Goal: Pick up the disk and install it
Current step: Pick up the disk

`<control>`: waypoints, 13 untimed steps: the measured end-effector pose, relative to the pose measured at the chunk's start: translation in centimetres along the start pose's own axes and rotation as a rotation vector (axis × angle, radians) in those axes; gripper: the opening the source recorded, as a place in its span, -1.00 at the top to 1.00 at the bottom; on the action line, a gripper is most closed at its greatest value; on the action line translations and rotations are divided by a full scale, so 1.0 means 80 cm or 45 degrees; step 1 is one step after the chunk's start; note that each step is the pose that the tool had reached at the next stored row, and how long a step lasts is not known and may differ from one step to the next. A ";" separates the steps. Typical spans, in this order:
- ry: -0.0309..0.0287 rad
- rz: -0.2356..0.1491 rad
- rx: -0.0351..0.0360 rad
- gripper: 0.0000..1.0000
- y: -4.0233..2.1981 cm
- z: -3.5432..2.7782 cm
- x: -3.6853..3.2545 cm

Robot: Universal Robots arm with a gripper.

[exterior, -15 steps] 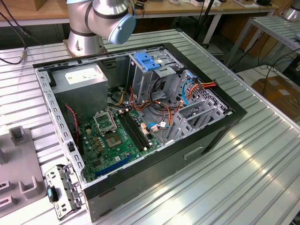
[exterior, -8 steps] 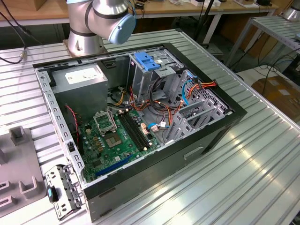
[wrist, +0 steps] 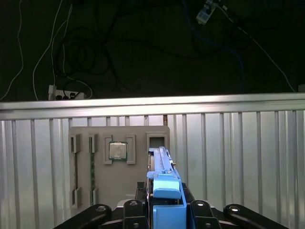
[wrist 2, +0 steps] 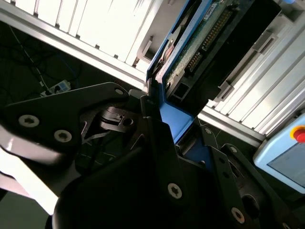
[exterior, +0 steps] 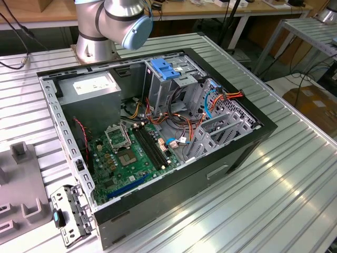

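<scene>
Nearest, the gripper (wrist 2: 155,107) is clamped tight on the disk (wrist 2: 205,43), holding it edge-on over the grey fixture tray (wrist: 119,191); pick-up looks done, and installing calls for squaring it with a bay of the open computer case (exterior: 226,158), mid-frame in the exterior view.

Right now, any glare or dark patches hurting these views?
Exterior view: glare streaks on the ribbed table. Second wrist view: slats blown out, gripper holding the disk in deep shadow. First wrist view: dark beyond the table edge, slats bright.
</scene>
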State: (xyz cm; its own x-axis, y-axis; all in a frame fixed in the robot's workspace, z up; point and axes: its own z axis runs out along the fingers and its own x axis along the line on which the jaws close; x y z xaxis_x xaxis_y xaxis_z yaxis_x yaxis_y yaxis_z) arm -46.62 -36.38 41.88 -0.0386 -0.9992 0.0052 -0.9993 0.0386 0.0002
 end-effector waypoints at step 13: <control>0.0000 0.000 -0.0015 0.26 0.0000 -0.0168 0.0001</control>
State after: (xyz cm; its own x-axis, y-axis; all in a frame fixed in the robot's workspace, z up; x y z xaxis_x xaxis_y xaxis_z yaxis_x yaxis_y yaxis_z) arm -46.62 -36.37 43.22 -0.0386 -0.9992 0.0053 -0.9993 0.0386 0.0014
